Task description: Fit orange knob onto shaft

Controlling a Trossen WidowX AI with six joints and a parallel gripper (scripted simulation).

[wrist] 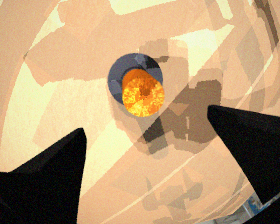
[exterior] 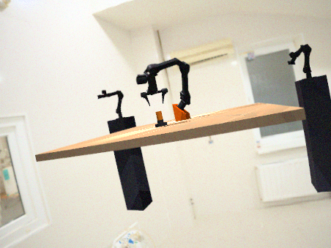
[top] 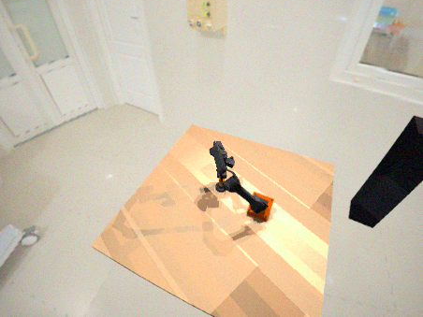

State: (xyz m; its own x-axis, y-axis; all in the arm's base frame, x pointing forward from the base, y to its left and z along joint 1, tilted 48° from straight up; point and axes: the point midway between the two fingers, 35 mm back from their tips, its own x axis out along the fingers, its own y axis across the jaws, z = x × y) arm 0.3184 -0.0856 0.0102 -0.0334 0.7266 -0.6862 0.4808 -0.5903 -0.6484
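Observation:
The orange knob (exterior: pixel 159 115) (wrist: pixel 143 96) stands upright on the dark round pedestal (exterior: pixel 161 124) (wrist: pixel 115 76), which is also seen in the top view (top: pixel 220 189). No gap shows between the knob's bottom and the pedestal in the exterior view. The silver shaft and the knob's hole are hidden. My gripper (exterior: pixel 156 104) (wrist: pixel 149 122) is open wide and empty. It points down and its fingertips are above the knob's top, one to each side, touching nothing.
My arm's orange base (top: pixel 267 212) (exterior: pixel 180 113) stands on the wooden table (top: pixel 187 259) (exterior: pixel 227 119), close to the pedestal. Two black pillars (exterior: pixel 132 181) (exterior: pixel 318 137) with other arms on them stand beyond the table.

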